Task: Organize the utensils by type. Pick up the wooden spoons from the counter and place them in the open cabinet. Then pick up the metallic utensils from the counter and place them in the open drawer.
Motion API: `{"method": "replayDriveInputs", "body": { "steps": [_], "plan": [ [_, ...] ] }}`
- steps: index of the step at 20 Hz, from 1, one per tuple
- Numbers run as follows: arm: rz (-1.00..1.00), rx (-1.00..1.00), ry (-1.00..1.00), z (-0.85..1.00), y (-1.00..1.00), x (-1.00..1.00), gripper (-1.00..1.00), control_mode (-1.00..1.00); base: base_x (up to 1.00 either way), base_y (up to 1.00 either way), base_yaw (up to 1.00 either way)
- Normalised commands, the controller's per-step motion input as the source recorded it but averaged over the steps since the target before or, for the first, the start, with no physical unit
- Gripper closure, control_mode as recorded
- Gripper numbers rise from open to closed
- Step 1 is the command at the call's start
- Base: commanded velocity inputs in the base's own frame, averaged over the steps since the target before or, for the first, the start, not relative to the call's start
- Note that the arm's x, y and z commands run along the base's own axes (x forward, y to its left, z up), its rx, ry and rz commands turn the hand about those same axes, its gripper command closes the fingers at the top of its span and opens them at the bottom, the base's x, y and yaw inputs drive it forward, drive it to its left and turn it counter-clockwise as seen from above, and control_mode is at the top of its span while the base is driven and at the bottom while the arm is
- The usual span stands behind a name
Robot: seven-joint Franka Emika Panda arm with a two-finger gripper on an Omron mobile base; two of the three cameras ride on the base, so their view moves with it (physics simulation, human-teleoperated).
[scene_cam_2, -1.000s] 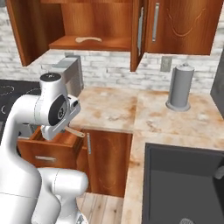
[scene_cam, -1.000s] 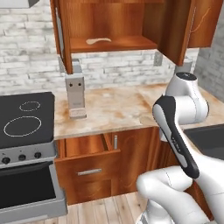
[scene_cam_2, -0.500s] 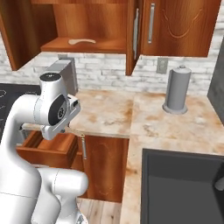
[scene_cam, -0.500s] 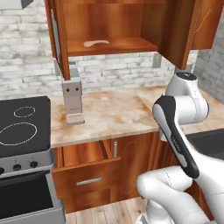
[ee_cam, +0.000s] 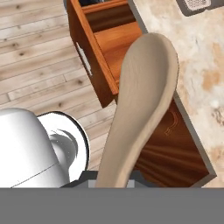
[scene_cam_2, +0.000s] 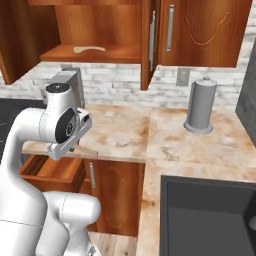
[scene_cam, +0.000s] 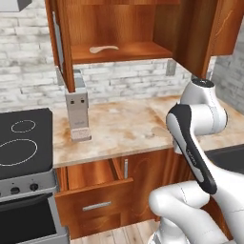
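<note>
My gripper (ee_cam: 114, 180) is shut on the handle of a pale wooden spoon (ee_cam: 144, 92), whose bowl points away from the hand over the counter's front edge. From the right base view the spoon (scene_cam_2: 87, 149) pokes out beside the arm's wrist, just above the counter edge. A second wooden spoon (scene_cam: 103, 48) (scene_cam_2: 88, 49) lies on the shelf of the open upper cabinet (scene_cam: 124, 52). Below the counter, the open drawer (scene_cam: 93, 183) (scene_cam_2: 50, 170) (ee_cam: 111, 41) stands pulled out; what is inside it is not visible.
A grey block-shaped appliance (scene_cam: 77, 107) (scene_cam_2: 69, 86) stands on the counter under the cabinet. The stove (scene_cam: 21, 143) is at the left. A grey cylinder (scene_cam_2: 201, 106) and the sink (scene_cam_2: 210, 215) sit to the right. An open cabinet door (scene_cam_2: 148, 42) hangs above the counter.
The whole picture has shifted slightly left, so the base has driven a little. The arm keeps its pose with the spoon held.
</note>
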Motion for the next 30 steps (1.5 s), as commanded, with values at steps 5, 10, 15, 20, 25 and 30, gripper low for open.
{"method": "replayDriveInputs", "body": {
  "steps": [5, 10, 15, 20, 25, 30],
  "plan": [
    [0.00, 0.00, 0.00, 0.00, 0.00, 0.00, 1.00, 1.00, 0.32, -0.05, 0.00],
    [0.00, 0.00, 0.00, 0.00, 0.00, 0.00, 1.00, 1.00, 0.38, -0.02, 0.00],
    [0.00, 0.00, 0.00, 0.00, 0.00, 0.00, 1.00, 1.00, 0.38, -0.03, 0.00],
    [0.00, 0.00, 0.00, 0.00, 0.00, 0.00, 1.00, 1.00, 0.31, -0.02, 0.00],
    [0.00, 0.00, 0.00, 0.00, 0.00, 0.00, 1.00, 1.00, 0.19, 0.00, 0.00],
    [0.00, 0.00, 0.00, 0.00, 0.00, 0.00, 1.00, 1.00, 0.23, 0.00, 0.00]
  ]
}}
